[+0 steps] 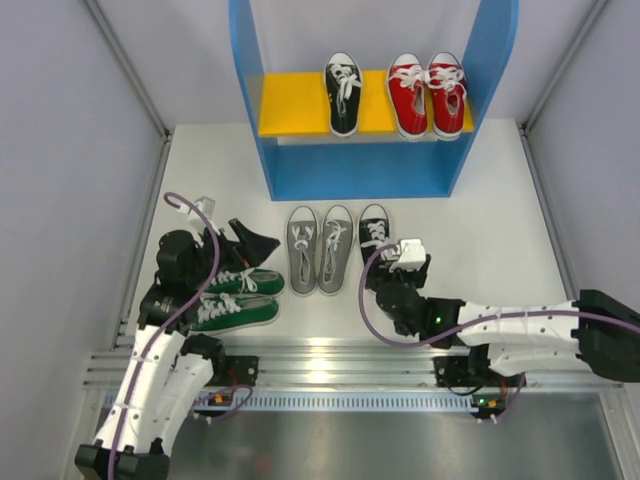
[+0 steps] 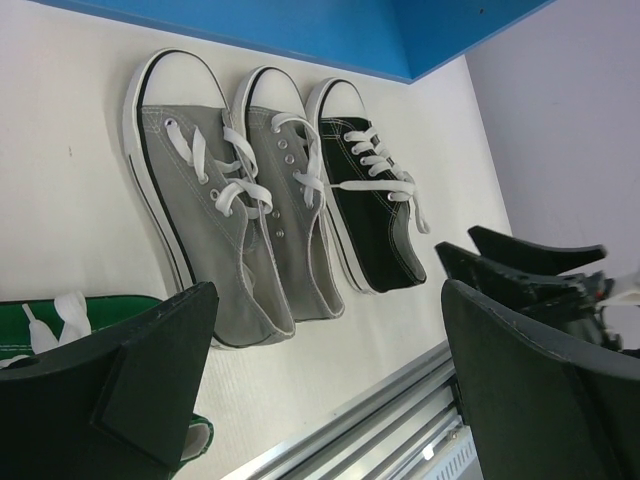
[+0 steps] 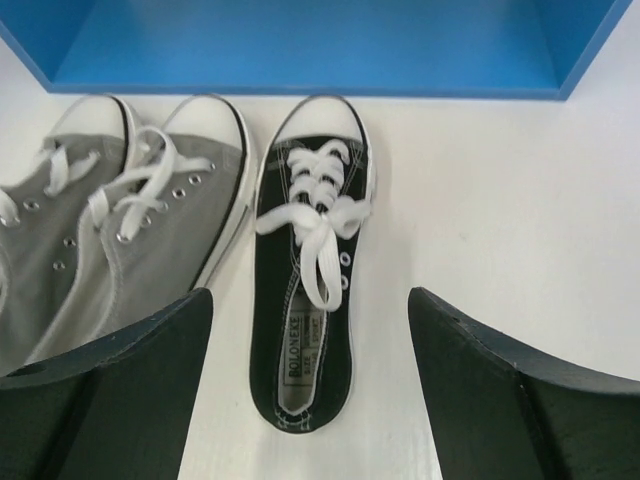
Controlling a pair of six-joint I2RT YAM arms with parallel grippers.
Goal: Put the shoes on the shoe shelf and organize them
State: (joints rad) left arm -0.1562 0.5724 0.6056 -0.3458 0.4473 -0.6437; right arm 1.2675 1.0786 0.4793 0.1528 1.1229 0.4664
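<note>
Left gripper [image 2: 326, 330]: fingers spread, holding nothing, hanging over the green sneaker pair [image 1: 235, 297], which lies on its side on the white table [image 1: 500, 220]. Grey pair [image 1: 320, 247] is upright, toes toward the shoe shelf [image 1: 290, 170]. Just beside it stands the loose black sneaker [image 3: 310, 290]. Right gripper [image 3: 310, 300]: fingers spread wide either side of its heel, not touching. On the shelf's yellow board [image 1: 290, 105]: second black sneaker [image 1: 343, 95], then red pair [image 1: 428, 93].

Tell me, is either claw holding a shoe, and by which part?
Nothing is held. Both the left gripper and the right gripper are open; the black shoe lies framed between the right one's fingers, ungripped.
</note>
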